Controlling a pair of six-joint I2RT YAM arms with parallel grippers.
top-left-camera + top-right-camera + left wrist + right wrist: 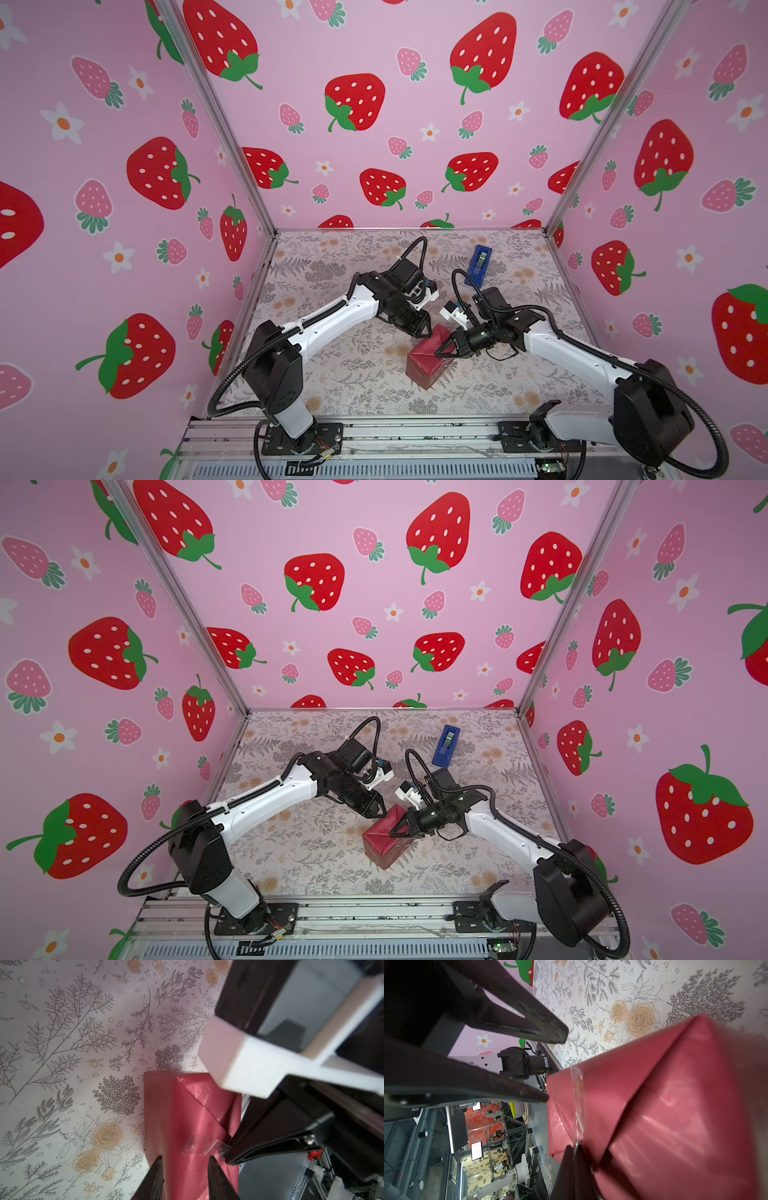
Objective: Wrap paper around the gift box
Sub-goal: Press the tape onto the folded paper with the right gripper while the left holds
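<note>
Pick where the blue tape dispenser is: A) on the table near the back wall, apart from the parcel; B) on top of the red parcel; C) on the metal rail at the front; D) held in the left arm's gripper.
A: the tape dispenser stands on the table near the back wall, well apart from the red paper parcel nearer the front.

The table (332,374) is bare to the left of the paper (422,368) bundle and in front of it, so a gripper can pass there. The left gripper (427,332) and right gripper (439,353) crowd its back and right sides. The blue tape dispenser (479,259) stands far back, well apart. Pink walls (374,124) close three sides.
</note>
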